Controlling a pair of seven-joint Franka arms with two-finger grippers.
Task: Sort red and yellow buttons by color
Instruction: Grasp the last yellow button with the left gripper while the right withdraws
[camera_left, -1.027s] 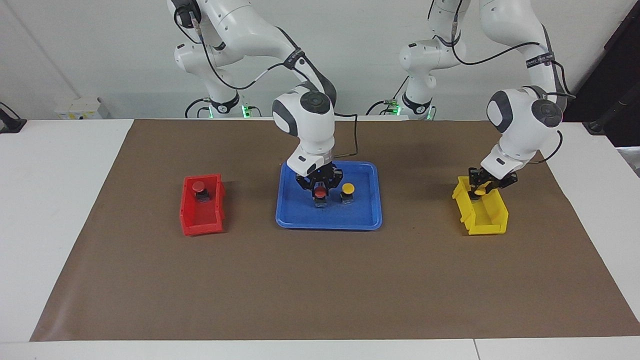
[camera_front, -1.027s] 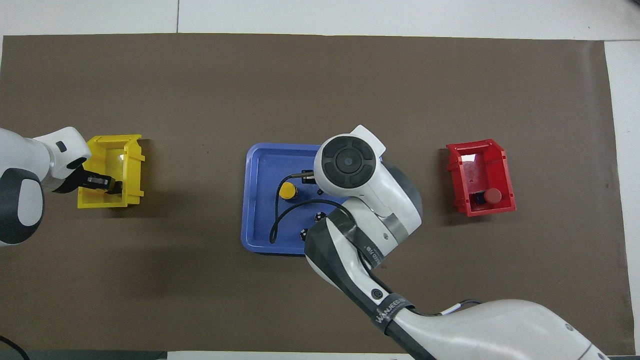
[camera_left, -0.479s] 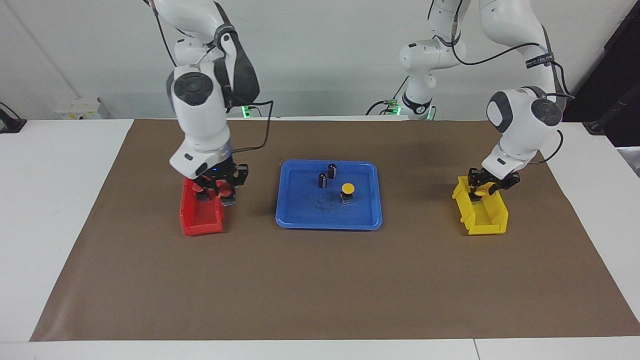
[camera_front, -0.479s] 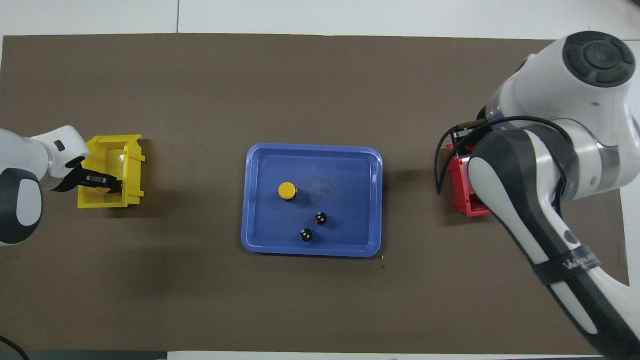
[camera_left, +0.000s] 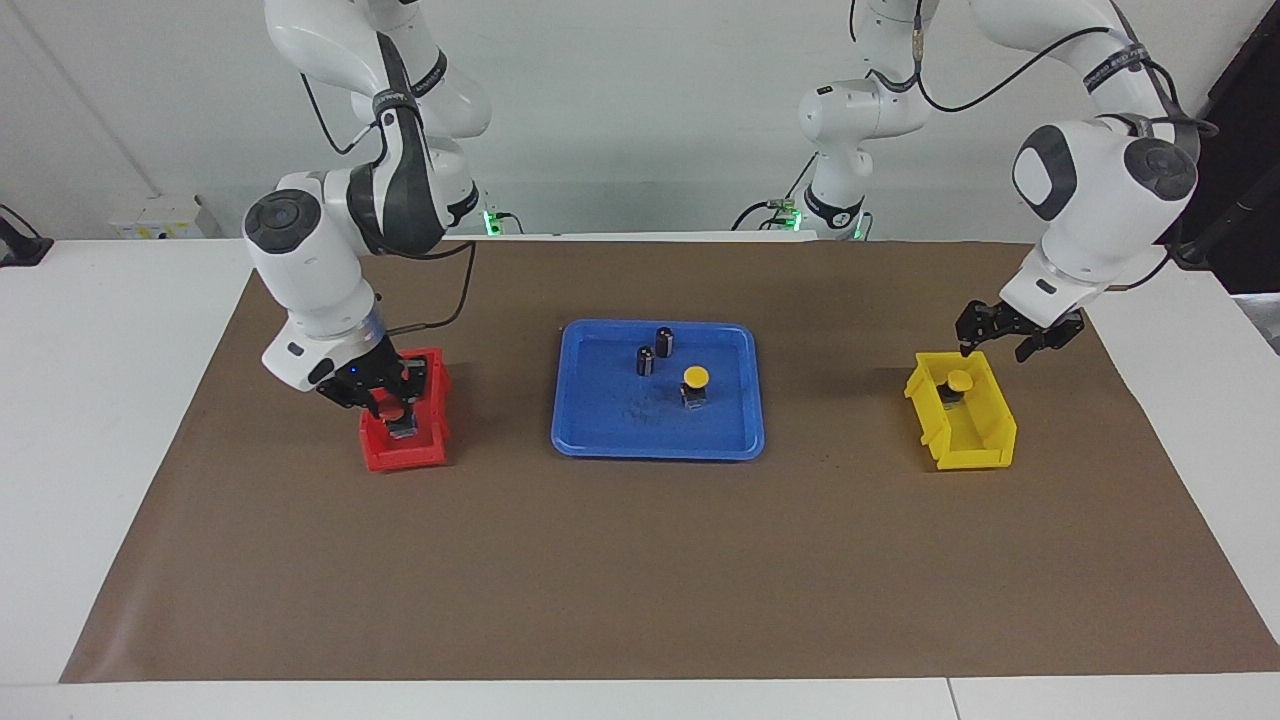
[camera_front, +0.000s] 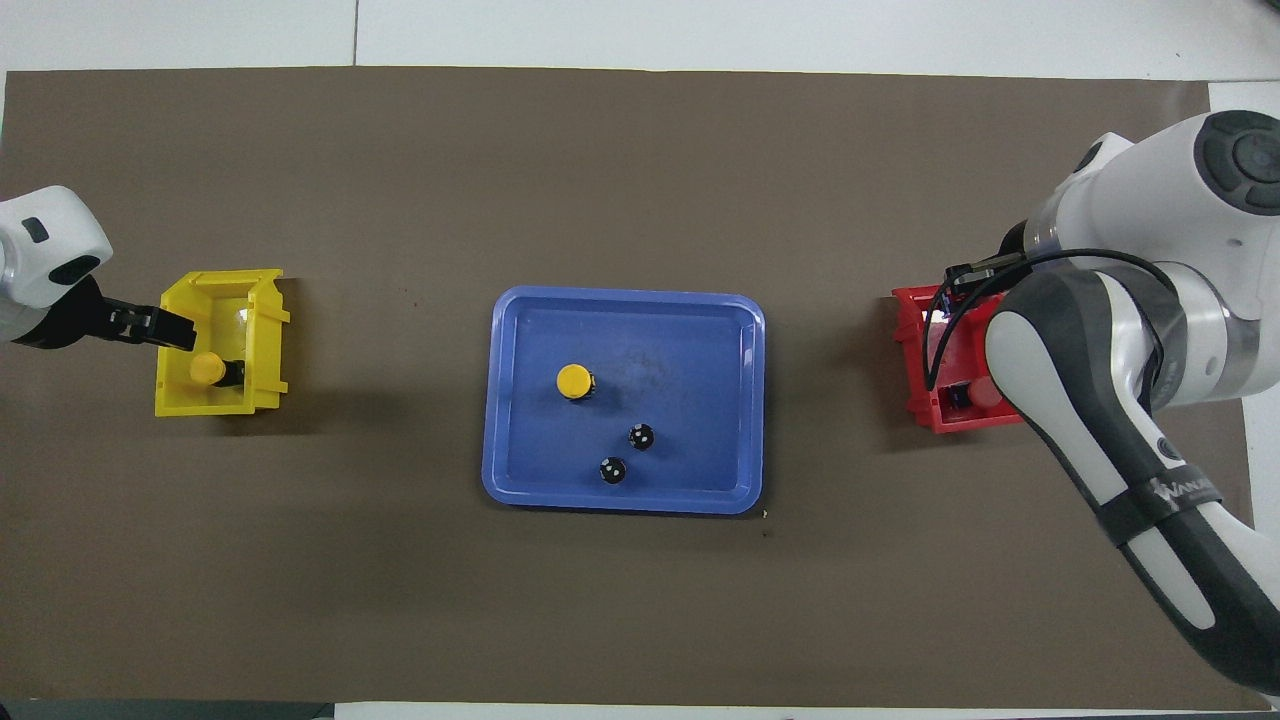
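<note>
My right gripper (camera_left: 395, 405) is just above the red bin (camera_left: 400, 458), shut on a red button (camera_left: 400, 418). In the overhead view the right arm covers that hand, and another red button (camera_front: 985, 393) shows in the red bin (camera_front: 915, 330) beside the arm. My left gripper (camera_left: 1010, 335) hangs open over the yellow bin (camera_left: 975, 455), clear of the yellow button (camera_left: 958, 381) that lies in it. The same gripper (camera_front: 150, 328) and button (camera_front: 207, 368) show from overhead. A second yellow button (camera_left: 696, 377) stands upright in the blue tray (camera_left: 655, 452).
Two small dark cylinders (camera_left: 664, 341) (camera_left: 646, 361) stand in the tray, nearer to the robots than the yellow button. The tray sits mid-table on brown paper, with the red bin toward the right arm's end and the yellow bin toward the left arm's end.
The right gripper carried a red button from the tray over to the red bin and still holds it above the bin. The left gripper opened, dropped its yellow button into the yellow bin and rose.
</note>
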